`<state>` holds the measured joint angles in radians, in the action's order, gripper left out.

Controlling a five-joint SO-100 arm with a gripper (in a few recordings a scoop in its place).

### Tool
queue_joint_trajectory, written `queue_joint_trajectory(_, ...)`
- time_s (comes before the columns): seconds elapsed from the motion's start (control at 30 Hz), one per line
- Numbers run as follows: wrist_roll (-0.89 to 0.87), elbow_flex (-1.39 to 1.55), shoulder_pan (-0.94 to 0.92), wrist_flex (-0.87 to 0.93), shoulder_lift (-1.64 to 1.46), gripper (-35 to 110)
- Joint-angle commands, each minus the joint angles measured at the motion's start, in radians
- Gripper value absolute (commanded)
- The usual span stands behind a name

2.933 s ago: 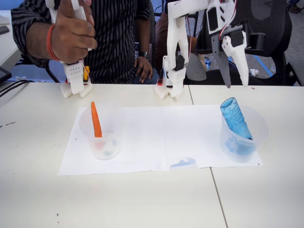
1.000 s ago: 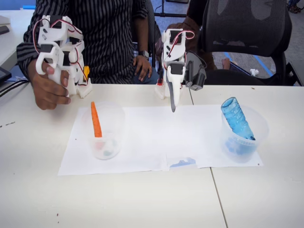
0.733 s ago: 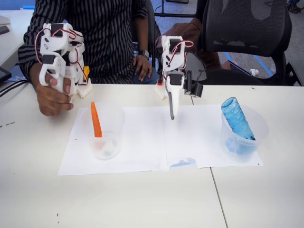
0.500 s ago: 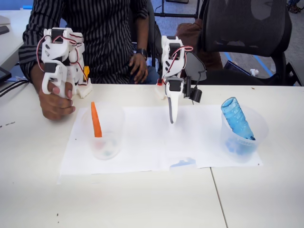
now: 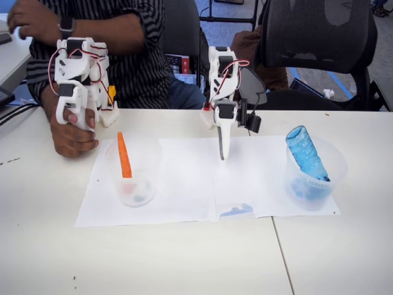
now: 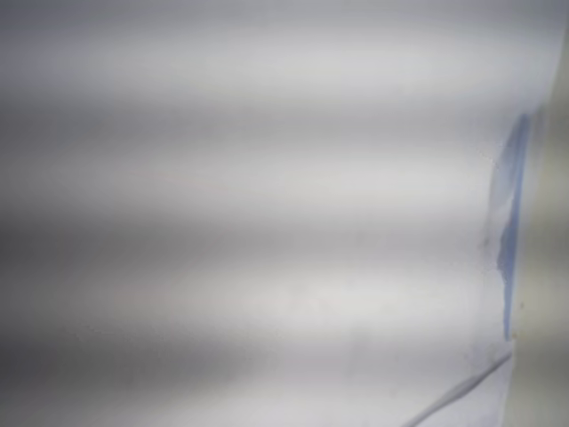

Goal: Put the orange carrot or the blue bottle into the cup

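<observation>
Two paper sheets cover the white table; pincer closed, empty.

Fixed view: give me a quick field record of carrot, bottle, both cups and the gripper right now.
orange carrot: standing tilted inside the left cup
blue bottle: leaning inside the right cup, its wide bottom end up
gripper: pointing down over the white paper between the cups, holding nothing, jaws look closed
person's hand: gripping the handle of the white arm at left
</observation>
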<state>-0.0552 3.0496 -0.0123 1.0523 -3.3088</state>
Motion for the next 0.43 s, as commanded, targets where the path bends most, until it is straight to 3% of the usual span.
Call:
queue_joint_trajectory(0.0, -0.014, 0.015, -0.011, -0.015, -0.051, 33)
queue_joint_trajectory(0.4, -0.014, 0.025, -0.012, -0.015, -0.051, 34)
